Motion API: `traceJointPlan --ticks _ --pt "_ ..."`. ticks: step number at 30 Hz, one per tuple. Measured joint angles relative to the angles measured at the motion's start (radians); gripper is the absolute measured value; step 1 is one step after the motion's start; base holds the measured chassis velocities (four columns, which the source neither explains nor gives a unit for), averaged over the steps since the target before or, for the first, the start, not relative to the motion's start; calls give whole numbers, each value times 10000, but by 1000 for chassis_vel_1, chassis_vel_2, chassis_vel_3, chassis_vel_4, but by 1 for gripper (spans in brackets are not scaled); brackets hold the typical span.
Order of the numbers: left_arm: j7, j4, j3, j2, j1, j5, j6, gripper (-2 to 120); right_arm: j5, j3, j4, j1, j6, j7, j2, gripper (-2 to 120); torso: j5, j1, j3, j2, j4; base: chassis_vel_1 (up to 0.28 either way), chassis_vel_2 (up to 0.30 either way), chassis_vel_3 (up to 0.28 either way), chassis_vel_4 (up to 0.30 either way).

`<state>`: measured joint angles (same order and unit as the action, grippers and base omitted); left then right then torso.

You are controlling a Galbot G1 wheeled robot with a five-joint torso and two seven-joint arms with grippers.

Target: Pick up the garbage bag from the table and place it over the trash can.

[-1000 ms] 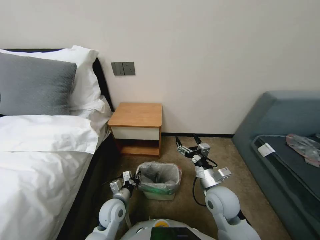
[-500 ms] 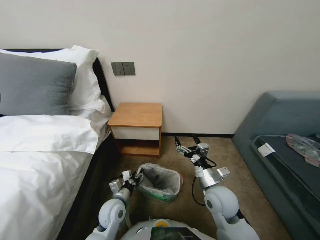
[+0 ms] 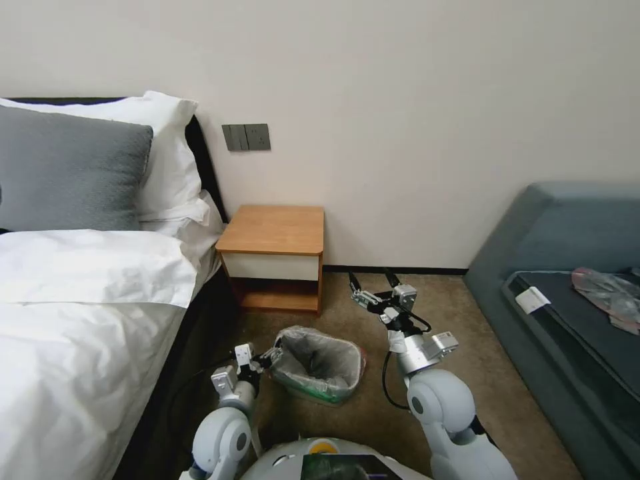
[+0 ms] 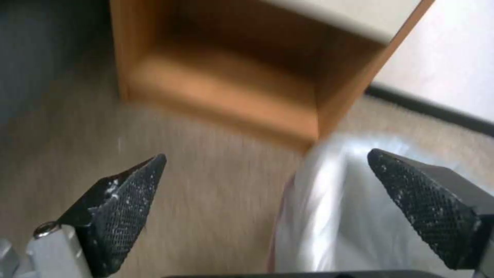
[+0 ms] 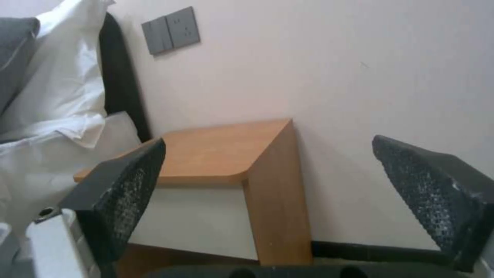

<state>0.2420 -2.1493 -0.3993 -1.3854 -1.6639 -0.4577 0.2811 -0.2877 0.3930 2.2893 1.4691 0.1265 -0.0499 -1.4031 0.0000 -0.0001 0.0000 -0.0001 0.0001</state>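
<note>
The trash can (image 3: 319, 395) stands turned at an angle on the carpet in front of the table (image 3: 273, 230), with pale green showing low on its side. The wrinkly grey garbage bag (image 3: 320, 357) lines it and folds over its rim. My left gripper (image 3: 269, 355) is open at the bag's left edge. In the left wrist view the left gripper (image 4: 266, 154) has one finger over the bag (image 4: 329, 216) and the other over carpet. My right gripper (image 3: 370, 275) hangs open in the air, right of the can and above the floor. The right gripper (image 5: 268, 141) faces the table (image 5: 221, 150).
A bed with white linen (image 3: 80, 313) and pillows fills the left side. A blue-grey sofa (image 3: 567, 267) on the right carries a plastic sheet (image 3: 610, 293) and a white card (image 3: 532, 300). Bare carpet (image 3: 360, 420) lies around the can. Wall switches (image 3: 247, 137) sit above the table.
The trash can has turned and shifted a little. My left arm has drawn back to the left. The right gripper has hardly moved.
</note>
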Motion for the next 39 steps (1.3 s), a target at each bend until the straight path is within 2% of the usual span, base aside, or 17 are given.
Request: traceJointPlan --ticks 1,2,3,4,5,6,8,10,15,39 --pt "-688 118 -127 11 -18 704 -760 100 323 -34 -22 146 -2 182 -122 100 1 0 0 0 1 0 0 0 0" --pt "-688 118 -127 11 -18 704 -760 100 323 -34 -22 146 -2 182 -122 100 1 0 0 0 1 0 0 0 0" --pt "-1235 343 -249 13 19 1241 -1524 100 674 -112 -80 323 -18 393 -235 100 1 0 0 0 0 0 0 0 0" --pt "-1853 751 -380 21 159 1952 -2599 100 1278 -249 -263 668 -122 669 -405 100 -2 0 -1 0 1 0 0 0 0" --pt "-2151 958 -433 50 262 2167 -3062 100 1770 -290 -452 929 -313 809 -542 100 -3 0 0 0 -1 0 0 0 0" --pt "-2151 958 -433 50 262 2167 -3062 100 1770 -290 -452 929 -313 809 -542 100 -3 0 0 0 -1 0 0 0 0" --pt "-2445 1256 -504 171 403 2247 -3576 98 2804 -261 -992 1493 -997 1007 -775 100 0 0 0 0 -6 0 0 0 0" --pt "-2496 1555 -534 279 466 2282 -3962 95 3223 -213 -1393 1980 -1453 1137 -922 100 0 0 0 0 -5 0 0 0 0" --pt "-2440 1841 -545 307 471 2438 -4198 93 3291 -114 -1633 2298 -1722 1138 -1029 100 0 0 0 0 -1 0 0 0 0" --pt "-2371 1832 -535 308 467 2392 -4114 93 3220 -105 -1612 2262 -1709 1102 -1016 100 0 0 0 0 -1 0 0 0 0"
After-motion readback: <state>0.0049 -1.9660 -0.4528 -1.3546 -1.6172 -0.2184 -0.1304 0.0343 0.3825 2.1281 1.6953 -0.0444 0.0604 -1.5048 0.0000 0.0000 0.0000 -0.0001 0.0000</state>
